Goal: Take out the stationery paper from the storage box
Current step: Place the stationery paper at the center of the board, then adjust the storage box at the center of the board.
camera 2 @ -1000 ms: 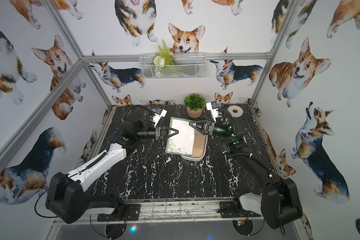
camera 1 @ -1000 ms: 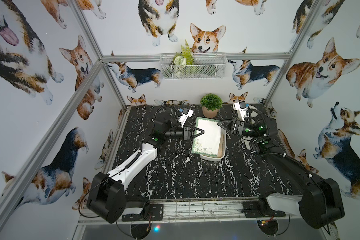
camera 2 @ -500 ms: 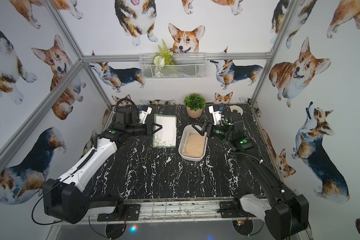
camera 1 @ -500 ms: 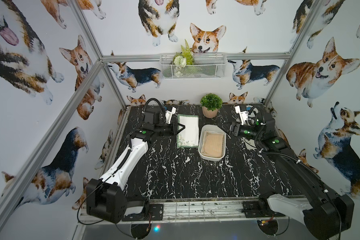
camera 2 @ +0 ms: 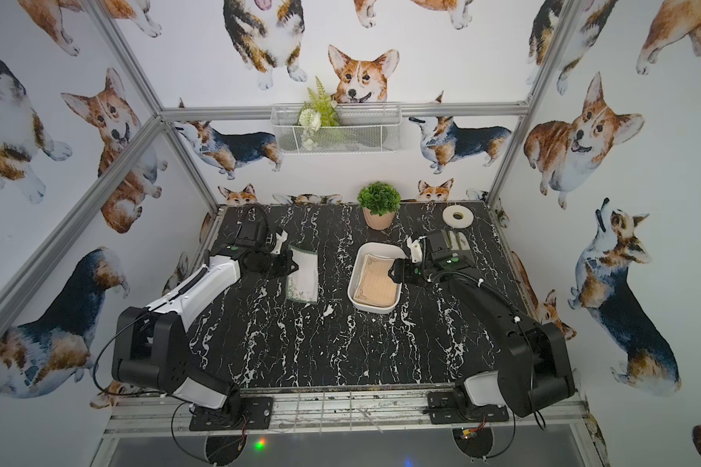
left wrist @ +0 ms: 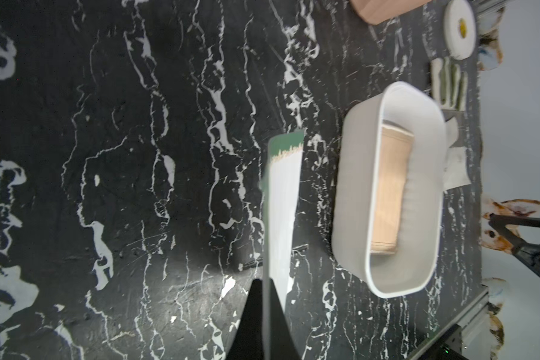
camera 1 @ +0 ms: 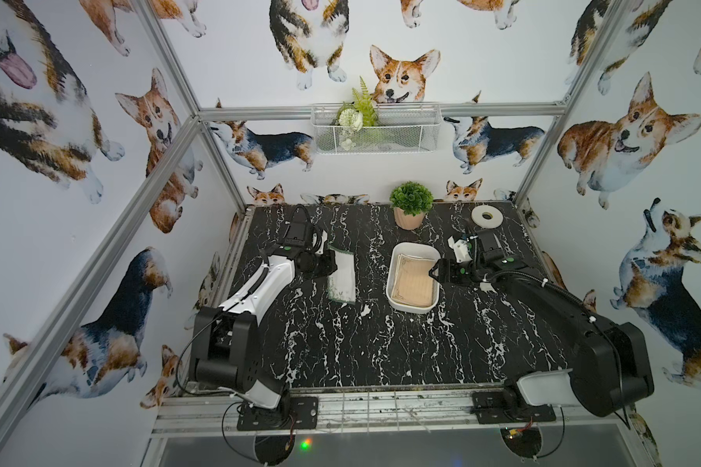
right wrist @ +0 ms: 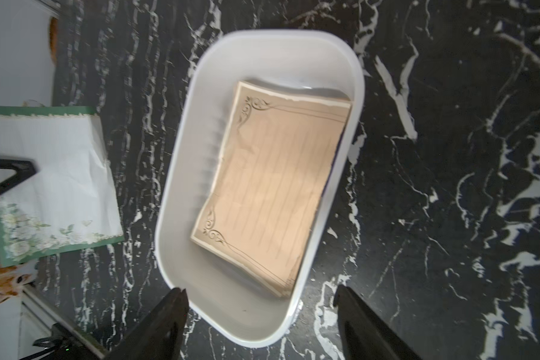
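Left gripper [camera 1: 334, 270] clamped on green-bordered sheet [camera 1: 344, 288] beside storage box [camera 1: 411, 309]: lay flat, release. Right gripper [camera 1: 433, 271], jaws apart at box rim; tan stack [camera 1: 415, 285] inside: pinch top sheet only.

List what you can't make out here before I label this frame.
Tan stationery paper in the storage box: sheet count; stack edges blur in the right wrist view, too small in both top views.
Green-bordered sheet in the shut left claw: near edge-on and blurred in the left wrist view; table contact unclear.
Work glove: mostly hidden behind the right arm in a top view.
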Controlling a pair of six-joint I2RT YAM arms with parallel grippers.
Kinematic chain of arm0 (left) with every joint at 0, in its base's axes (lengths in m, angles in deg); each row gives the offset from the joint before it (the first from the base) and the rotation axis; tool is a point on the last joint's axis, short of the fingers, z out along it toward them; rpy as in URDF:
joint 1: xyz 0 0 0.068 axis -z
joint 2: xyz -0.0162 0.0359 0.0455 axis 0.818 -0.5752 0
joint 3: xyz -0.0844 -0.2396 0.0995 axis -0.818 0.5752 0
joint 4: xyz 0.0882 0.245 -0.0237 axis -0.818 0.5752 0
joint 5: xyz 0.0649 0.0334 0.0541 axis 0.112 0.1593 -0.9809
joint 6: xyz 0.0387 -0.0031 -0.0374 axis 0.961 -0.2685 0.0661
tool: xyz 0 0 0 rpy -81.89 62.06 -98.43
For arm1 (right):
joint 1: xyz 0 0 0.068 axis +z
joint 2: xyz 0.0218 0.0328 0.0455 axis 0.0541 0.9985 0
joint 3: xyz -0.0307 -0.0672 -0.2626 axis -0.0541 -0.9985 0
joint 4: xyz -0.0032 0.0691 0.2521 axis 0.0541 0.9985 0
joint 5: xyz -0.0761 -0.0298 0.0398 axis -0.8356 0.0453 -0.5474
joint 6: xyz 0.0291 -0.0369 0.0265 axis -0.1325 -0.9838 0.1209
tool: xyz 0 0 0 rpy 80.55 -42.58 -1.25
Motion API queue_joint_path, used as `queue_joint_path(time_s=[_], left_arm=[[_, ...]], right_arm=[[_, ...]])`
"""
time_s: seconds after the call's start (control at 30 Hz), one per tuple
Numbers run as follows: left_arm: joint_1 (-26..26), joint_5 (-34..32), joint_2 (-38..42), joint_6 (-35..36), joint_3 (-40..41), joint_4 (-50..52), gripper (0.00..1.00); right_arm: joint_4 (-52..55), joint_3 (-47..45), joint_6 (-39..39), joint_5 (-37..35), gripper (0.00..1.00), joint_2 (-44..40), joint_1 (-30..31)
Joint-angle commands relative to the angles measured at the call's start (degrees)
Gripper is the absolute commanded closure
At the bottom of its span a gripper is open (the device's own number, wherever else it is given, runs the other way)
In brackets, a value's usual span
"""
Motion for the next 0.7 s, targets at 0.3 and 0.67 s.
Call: queue_joint_path(time_s=[0.3, 0.67], left_arm=[[1.5, -12.0, -4.6, 1.4, 0.9, 2.1, 0.95], [2.1, -24.2, -3.8, -0.6, -2.4, 9.9, 0.49]], right_arm=[[1.0, -1.0, -1.8, -5.4, 0.35, 7.2, 1.4], [0.9, 0.2, -2.9, -5.4, 0.69, 10.7, 1.5]])
